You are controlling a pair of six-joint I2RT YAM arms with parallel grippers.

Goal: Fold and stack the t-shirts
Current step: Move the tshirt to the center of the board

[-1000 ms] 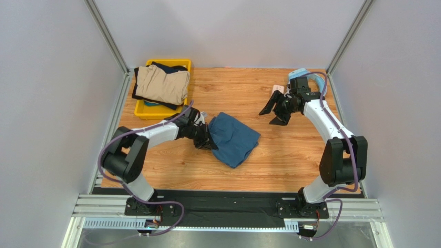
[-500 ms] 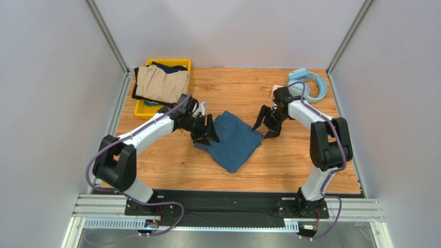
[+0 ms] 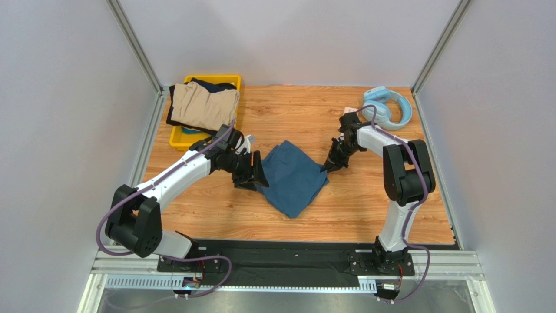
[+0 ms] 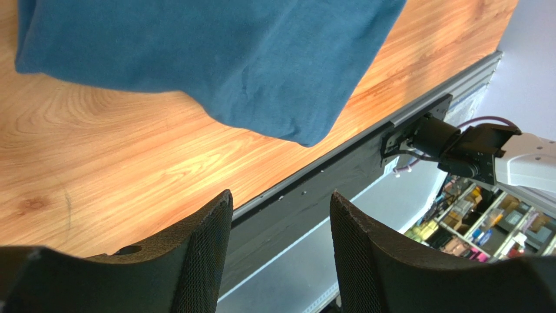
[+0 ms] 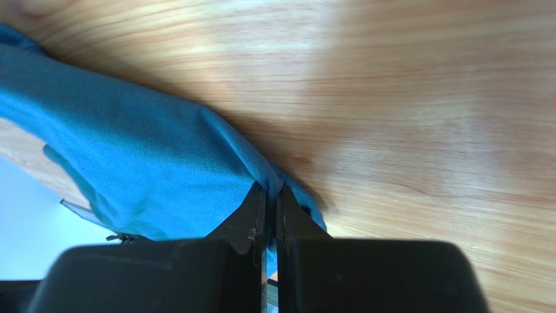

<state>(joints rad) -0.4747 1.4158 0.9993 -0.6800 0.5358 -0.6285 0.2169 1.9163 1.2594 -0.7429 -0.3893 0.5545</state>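
One teal-blue t-shirt [image 3: 292,177] lies folded mid-table. One tan t-shirt [image 3: 203,106] and one dark navy garment [image 3: 212,84] lie folded and stacked in a single yellow bin [image 3: 179,138] at the far left. The right gripper [image 5: 269,195] is pinched tight on the teal-blue t-shirt's right corner. The left gripper [image 4: 280,215] stands wide and empty, just beside its left edge. Grey walls enclose the wooden table [image 3: 365,202].

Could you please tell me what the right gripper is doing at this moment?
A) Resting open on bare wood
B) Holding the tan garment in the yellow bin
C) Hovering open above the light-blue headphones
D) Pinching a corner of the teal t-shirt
D: in the right wrist view, the right gripper has its jaws shut on a bunched corner of the teal t-shirt.
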